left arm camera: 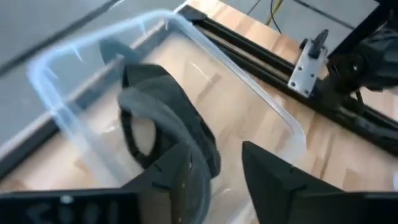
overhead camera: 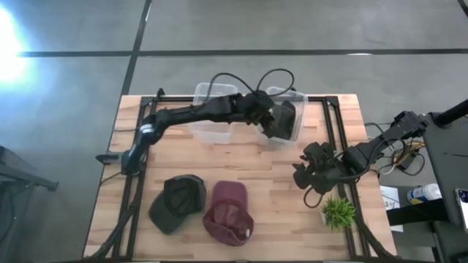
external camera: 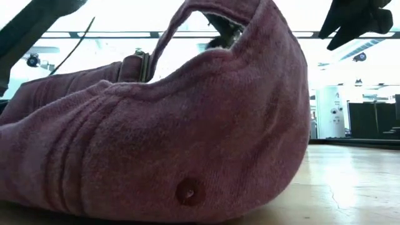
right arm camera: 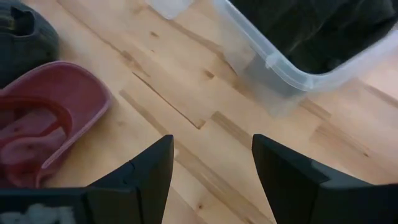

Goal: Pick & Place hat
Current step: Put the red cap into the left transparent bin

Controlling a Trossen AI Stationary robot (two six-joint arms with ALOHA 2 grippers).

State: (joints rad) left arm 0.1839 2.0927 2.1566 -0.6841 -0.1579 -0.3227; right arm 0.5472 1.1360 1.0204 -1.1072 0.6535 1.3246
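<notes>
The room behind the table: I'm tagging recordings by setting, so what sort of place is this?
Probably a lab or workshop. The butcher-block table stands on bare grey concrete floor, loose cables hang at its edge, and the low view shows ceiling strip lights over dark equipment cabinets.

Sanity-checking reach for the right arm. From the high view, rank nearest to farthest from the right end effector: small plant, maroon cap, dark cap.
Measured from the right end effector, open over bare wood at the table's right side:
1. Small plant, just beyond it toward the table's front right corner.
2. Maroon cap, front centre, lying upside down.
3. Dark cap, front left, beside the maroon cap on its far side.
</notes>
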